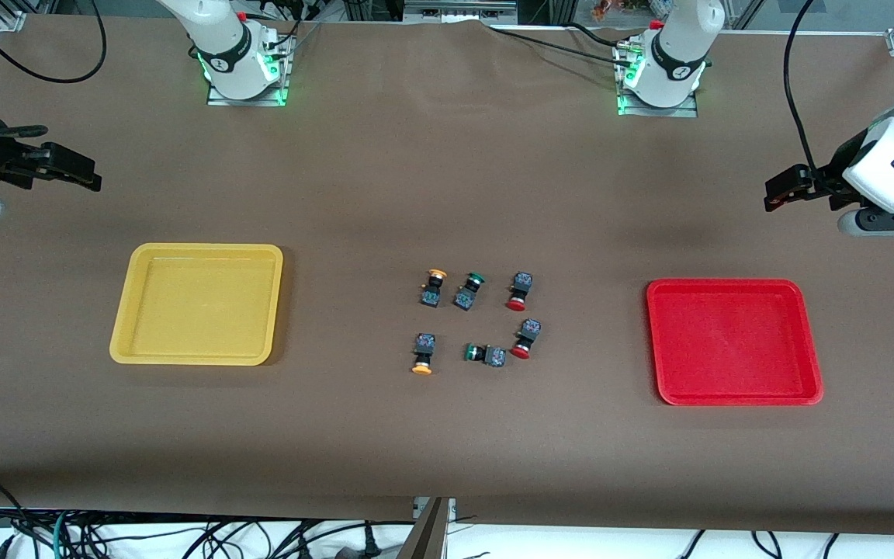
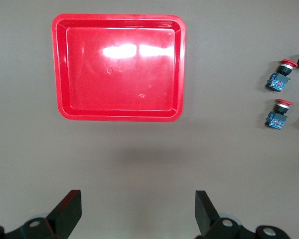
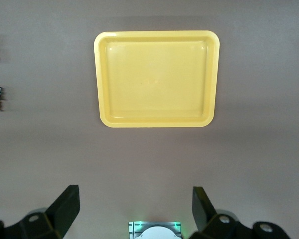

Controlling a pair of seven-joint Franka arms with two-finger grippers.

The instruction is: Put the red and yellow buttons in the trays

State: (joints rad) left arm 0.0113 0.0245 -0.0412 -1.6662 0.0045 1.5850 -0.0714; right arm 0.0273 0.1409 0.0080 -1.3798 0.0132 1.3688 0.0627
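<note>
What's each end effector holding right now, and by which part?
Nothing. Left end effector is open over bare table beside the red tray; right end effector is open beside the yellow tray. All six buttons lie untouched.

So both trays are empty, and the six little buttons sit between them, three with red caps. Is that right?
Not quite: only two buttons have red caps. Two more have yellow caps and two have green caps, as the front view shows. The rest holds: the yellow tray and red tray are empty, with all six buttons between them.
</note>
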